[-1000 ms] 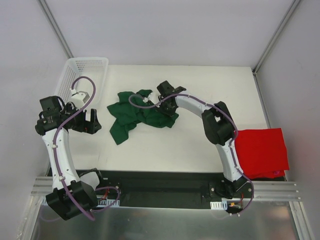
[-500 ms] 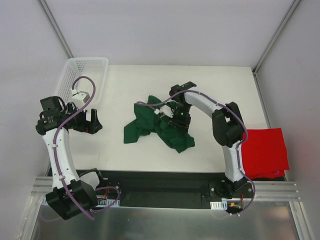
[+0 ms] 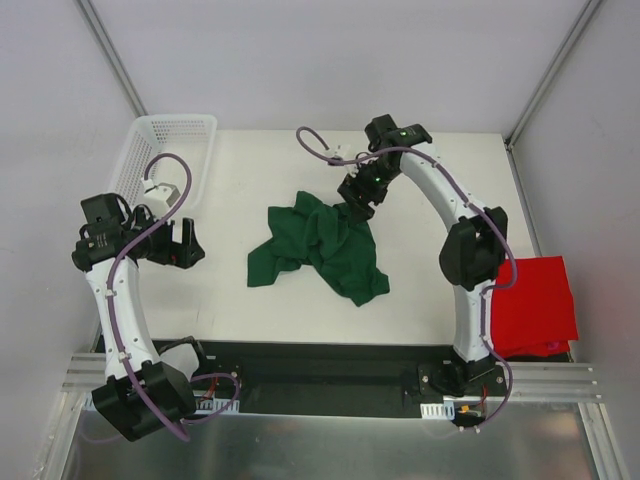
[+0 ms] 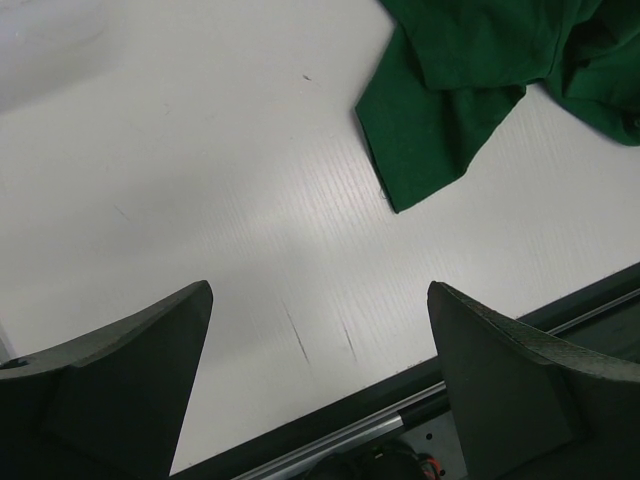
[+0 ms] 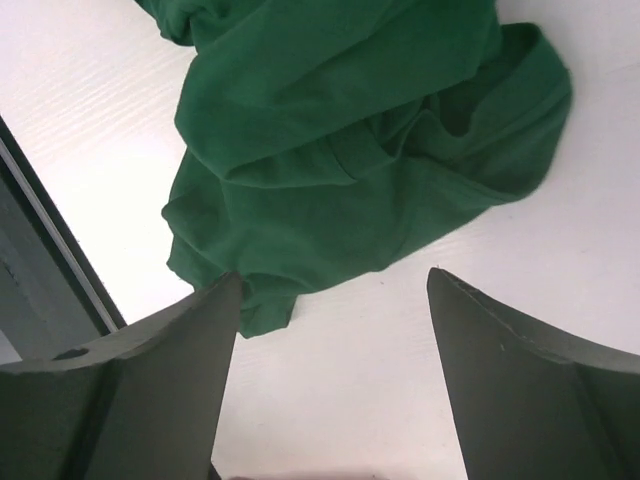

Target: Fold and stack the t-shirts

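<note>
The dark green t-shirt (image 3: 322, 245) lies crumpled on the white table's middle. It also fills the top of the right wrist view (image 5: 350, 140) and shows at the upper right of the left wrist view (image 4: 470, 70). My right gripper (image 3: 358, 196) hangs over the shirt's far right edge. It (image 5: 335, 280) is open, with only bare table between its fingers. The red t-shirt (image 3: 525, 305) lies flat and folded at the table's near right corner. My left gripper (image 3: 186, 243) hovers left of the green shirt and well apart from it. It (image 4: 320, 290) is open and empty.
A white mesh basket (image 3: 152, 150) stands at the far left corner, just beyond my left arm. The table's black front rail (image 4: 480, 350) runs along its near edge. Grey walls close in the table at the back and on both sides.
My right gripper dragged the green shirt to the right and nearer, then opened, let it go and moved away toward the far side. The left arm stayed put.
</note>
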Robot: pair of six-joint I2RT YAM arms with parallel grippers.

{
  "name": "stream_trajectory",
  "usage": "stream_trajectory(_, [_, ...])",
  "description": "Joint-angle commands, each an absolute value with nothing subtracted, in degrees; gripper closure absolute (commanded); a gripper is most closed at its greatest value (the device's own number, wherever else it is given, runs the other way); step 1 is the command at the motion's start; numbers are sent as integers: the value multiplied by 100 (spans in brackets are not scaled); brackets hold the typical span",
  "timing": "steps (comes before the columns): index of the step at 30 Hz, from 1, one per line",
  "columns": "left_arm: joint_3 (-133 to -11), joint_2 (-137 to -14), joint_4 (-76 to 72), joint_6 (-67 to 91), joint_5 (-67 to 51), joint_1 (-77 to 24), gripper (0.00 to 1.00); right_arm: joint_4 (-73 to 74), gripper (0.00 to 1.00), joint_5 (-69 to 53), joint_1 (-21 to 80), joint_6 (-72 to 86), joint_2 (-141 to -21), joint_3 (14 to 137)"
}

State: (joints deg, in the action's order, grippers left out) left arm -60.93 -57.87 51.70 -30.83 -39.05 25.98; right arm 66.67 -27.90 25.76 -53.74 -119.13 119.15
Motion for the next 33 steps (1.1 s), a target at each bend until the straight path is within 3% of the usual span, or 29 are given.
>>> stream_trajectory(1, [-5959, -5634, 5133, -3102, -4175, 2628, 11, 6321, 19, -3040, 2760, -5151, -12251, 11699])
stream_trajectory(6, [-5862, -5634, 5080, -3024, -4263, 2628, 11, 5722, 16, -2980, 2804, -4922, -12489, 11461])
stream_trajectory(19, [-5704, -5634, 5010, -3032, -4219, 2637, 11, 4184, 17, -1417, 2804, -4448, -12770, 11285])
stream_trajectory(33, [-5502, -5590, 4922, -3050, -4149, 2637, 11, 3973, 22, -615, 2751, -4052, -13105, 11461])
